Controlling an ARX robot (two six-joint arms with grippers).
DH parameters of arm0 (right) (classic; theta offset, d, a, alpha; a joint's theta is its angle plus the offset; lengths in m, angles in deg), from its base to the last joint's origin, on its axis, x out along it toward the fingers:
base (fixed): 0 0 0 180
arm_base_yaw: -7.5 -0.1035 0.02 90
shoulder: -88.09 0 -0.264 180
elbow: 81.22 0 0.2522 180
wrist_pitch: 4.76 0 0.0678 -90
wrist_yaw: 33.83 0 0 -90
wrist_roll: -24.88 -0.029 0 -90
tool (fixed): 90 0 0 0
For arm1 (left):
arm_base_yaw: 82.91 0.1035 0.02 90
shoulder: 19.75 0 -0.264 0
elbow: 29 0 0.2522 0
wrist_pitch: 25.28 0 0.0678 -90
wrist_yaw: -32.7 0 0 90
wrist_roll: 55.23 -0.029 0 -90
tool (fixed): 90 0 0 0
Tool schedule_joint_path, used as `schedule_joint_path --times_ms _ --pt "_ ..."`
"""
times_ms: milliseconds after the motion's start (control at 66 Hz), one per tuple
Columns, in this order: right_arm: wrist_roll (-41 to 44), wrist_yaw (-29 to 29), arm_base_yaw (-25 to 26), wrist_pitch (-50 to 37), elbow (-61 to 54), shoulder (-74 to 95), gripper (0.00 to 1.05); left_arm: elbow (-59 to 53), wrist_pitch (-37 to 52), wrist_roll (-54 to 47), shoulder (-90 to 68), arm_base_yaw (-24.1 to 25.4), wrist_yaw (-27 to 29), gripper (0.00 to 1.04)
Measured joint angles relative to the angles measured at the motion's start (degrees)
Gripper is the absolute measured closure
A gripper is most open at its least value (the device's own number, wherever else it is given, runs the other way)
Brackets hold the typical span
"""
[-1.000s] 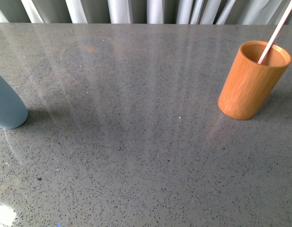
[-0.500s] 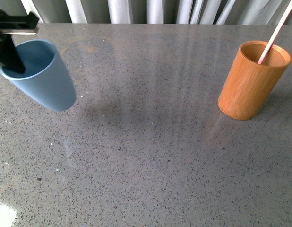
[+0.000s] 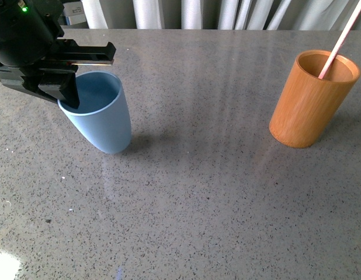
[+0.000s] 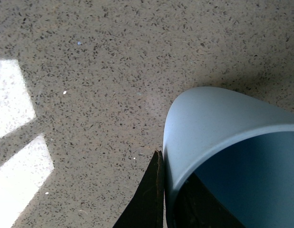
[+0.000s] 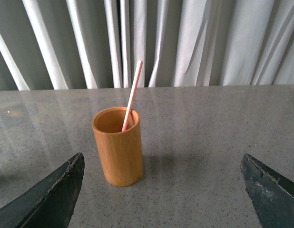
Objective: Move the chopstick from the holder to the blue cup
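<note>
The light blue cup (image 3: 103, 116) hangs tilted at the table's left in the front view, its rim pinched by my left gripper (image 3: 68, 87), which is shut on it. In the left wrist view the blue cup (image 4: 218, 123) wall sits between one finger outside and one inside, near my left gripper (image 4: 168, 199). The orange-brown holder (image 3: 312, 99) stands upright at the right with one pale pink chopstick (image 3: 342, 38) leaning out of it. My right gripper (image 5: 163, 190) is open and apart from the holder (image 5: 118, 147) and the chopstick (image 5: 132, 95) beyond its fingertips.
A grey speckled table (image 3: 198, 192) carries both vessels. Pale pleated curtains (image 5: 185, 42) hang behind the far edge. Bright light patches (image 4: 14, 156) lie on the table under the left wrist.
The blue cup stood at the far left edge; my left gripper has carried it to the right over the table, tilted, to about a third of the way across.
</note>
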Motion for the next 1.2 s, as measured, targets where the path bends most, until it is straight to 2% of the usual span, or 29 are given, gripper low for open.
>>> schedule_joint_path --times_ms 773,970,1197 --pt "0.0 0.0 0.0 0.0 0.0 0.0 0.09 0.5 0.9 0.7 -2.3 -2.2 1.5 1.03" --pt "0.0 0.0 0.0 0.0 0.0 0.0 0.09 0.5 0.9 0.8 -2.7 -2.6 1.4 0.74" --pt "0.0 0.0 0.0 0.0 0.0 0.0 0.09 0.3 1.7 0.8 -0.6 -2.1 0.0 0.20"
